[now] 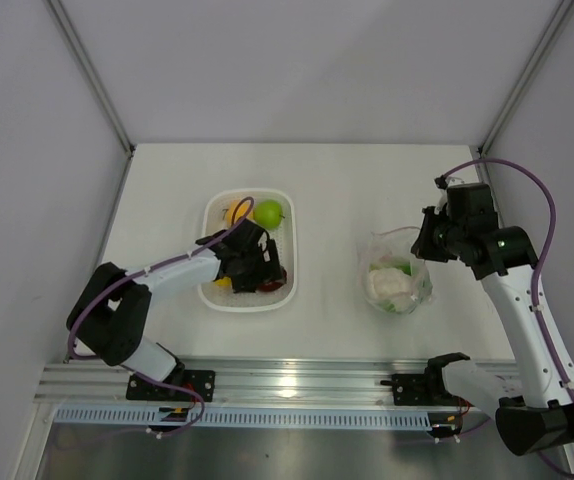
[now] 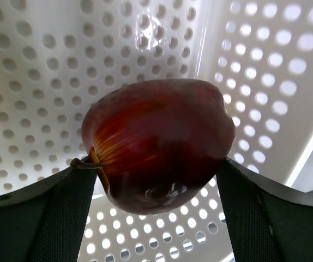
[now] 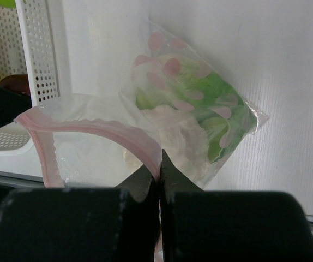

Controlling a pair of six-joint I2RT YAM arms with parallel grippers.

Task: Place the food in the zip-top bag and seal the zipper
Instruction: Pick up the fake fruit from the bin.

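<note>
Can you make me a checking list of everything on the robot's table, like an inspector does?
Surface: white table, no spills seen.
Job's things: bag on the right with lettuce inside, its zipper open; apple, green fruit and yellow fruit in the basket.
Clutter: nothing seen.
Grippers: left gripper is in the basket, fingers either side of the apple, grip not certain; right gripper is shut on the zipper.
Cables: a purple cable along each arm; the left one loops over the basket.
Surroundings: plain walls on three sides, metal rail at the near edge.
</note>
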